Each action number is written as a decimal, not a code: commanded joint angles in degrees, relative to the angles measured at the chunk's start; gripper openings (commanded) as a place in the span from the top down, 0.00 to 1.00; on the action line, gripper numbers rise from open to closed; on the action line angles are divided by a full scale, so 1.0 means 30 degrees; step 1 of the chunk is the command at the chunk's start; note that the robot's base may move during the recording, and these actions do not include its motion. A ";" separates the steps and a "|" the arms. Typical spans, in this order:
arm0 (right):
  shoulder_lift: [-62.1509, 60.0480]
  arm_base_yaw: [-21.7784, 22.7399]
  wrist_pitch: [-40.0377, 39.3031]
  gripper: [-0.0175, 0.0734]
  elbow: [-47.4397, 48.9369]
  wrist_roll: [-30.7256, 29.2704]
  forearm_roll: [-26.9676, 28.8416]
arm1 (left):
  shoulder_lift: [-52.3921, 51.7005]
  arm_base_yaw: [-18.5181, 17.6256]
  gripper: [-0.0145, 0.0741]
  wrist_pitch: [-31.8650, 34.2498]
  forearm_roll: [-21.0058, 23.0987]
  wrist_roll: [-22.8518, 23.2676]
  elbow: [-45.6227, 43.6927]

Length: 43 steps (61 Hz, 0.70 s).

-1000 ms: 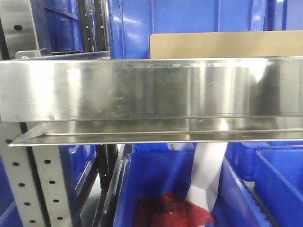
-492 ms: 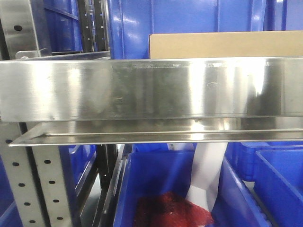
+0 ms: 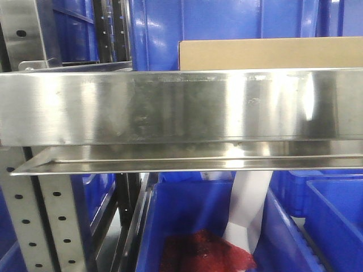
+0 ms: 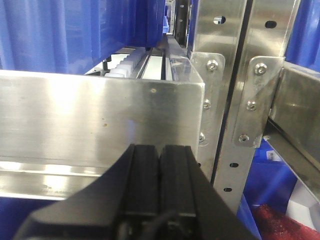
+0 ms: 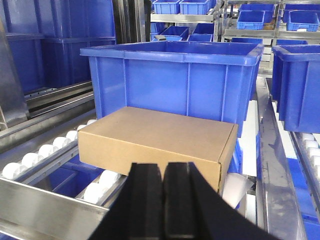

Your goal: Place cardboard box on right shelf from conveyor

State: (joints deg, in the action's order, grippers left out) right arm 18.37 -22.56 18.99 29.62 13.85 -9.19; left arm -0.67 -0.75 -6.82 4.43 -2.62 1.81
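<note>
Behind the tall brushed-steel lip of the right shelf (image 3: 170,105), I see the plain tan slab-like cardboard box (image 5: 157,142) lying flat on white rollers, just before a big blue plastic bin (image 5: 175,82). Both the right gripper (image 5: 164,182) and left gripper (image 4: 159,165) have jaws pressed together, empty. I judge the box light, stiff and smooth, best pinched across its short edges; the bin and lip leave little room.
</note>
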 commanded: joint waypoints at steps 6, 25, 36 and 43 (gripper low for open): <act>0.0148 0.0128 -0.1590 0.73 0.0506 0.0088 -0.0282 | -0.0289 0.0032 0.97 0.1646 0.0112 -0.0003 0.0182; -0.0021 0.2704 -0.1848 0.73 -0.0010 -0.1376 0.1687 | -0.0289 0.0032 0.97 0.1646 0.0112 -0.0003 0.0182; -0.1893 0.6476 -0.3665 0.73 -0.3050 -0.4766 0.4817 | -0.0289 0.0032 0.97 0.1646 0.0112 -0.0003 0.0182; -0.3491 0.7576 -0.5114 0.73 -0.5565 -0.4876 0.4830 | -0.0289 0.0032 0.97 0.1646 0.0112 -0.0003 0.0182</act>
State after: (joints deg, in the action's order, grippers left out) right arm 9.89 -1.85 11.94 15.24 0.80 4.38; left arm -0.67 -0.75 -6.82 4.43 -2.62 1.81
